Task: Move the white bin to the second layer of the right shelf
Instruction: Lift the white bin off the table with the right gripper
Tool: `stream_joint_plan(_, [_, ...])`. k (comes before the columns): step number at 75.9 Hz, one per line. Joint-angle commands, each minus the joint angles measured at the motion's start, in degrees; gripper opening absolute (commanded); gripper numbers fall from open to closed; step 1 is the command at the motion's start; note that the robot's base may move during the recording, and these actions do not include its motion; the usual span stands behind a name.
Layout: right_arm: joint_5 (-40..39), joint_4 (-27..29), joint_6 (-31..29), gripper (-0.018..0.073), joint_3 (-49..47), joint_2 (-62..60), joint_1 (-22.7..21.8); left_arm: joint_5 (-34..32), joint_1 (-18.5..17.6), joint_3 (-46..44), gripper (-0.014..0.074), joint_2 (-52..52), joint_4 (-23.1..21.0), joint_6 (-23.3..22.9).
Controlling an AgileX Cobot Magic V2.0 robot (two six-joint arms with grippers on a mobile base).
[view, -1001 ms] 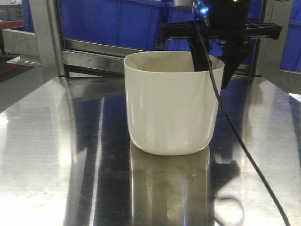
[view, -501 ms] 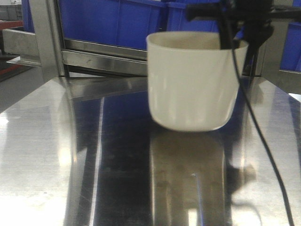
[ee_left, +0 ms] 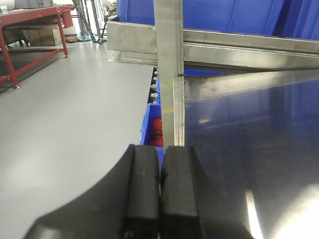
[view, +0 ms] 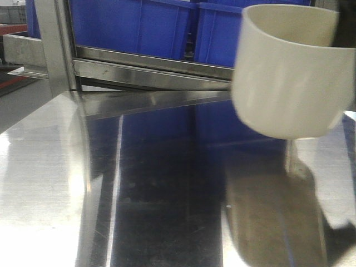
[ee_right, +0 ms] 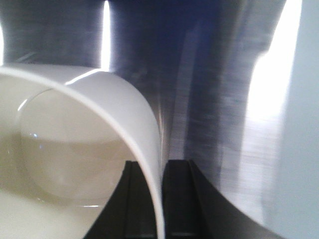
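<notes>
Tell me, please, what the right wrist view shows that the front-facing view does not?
Only the right wrist view shows the right gripper pinching the wall of the white bin, one finger inside, one outside. Only the front view shows the blue crates, the steel rack frame and the bin's base raised off the steel table. Both show the bin and that table.

Cream-white bin (view: 289, 78) — blue crates (view: 139, 25)

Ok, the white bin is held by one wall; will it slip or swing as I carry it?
Probably light: the white bin looks empty inside and hangs clear of the steel tabletop. Likely slippery: glossy walls, and the fingers pinch only one thin wall. It may tilt, since the grip is off-centre.
</notes>
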Motion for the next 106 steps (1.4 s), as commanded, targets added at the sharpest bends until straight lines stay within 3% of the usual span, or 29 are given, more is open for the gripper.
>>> stream_joint_plan(1, [-7.5, 2.0, -3.9, 0.0077, 4.0, -7.0, -3.1, -4.9, 0.1, 2.1, 0.0085, -1.0, 0.0, -0.3])
stream_joint_plan(20, [-18.9, 6.4, -11.4, 0.0077, 20.0, -22.0, -10.5, -4.9, 0.1, 2.1, 0.0085, -1.0, 0.0, -0.3])
stream_joint_plan(45, [-21.2, 6.4, -11.5, 0.0077, 31.8, -39.1, -10.7, -4.9, 0.1, 2.1, 0.0085, -1.0, 0.0, -0.3])
stream_joint_plan(75, [-20.4, 6.4, -11.5, 0.0077, 34.9, -55.6, -10.7, -4.9, 0.1, 2.1, 0.0085, -1.0, 0.0, -0.3])
stream_joint_plan(106, [-20.3, 6.4, -11.5, 0.0077, 34.9, -59.9, -10.7, -4.9, 0.1, 2.1, 0.0085, -1.0, 0.0, -0.3])
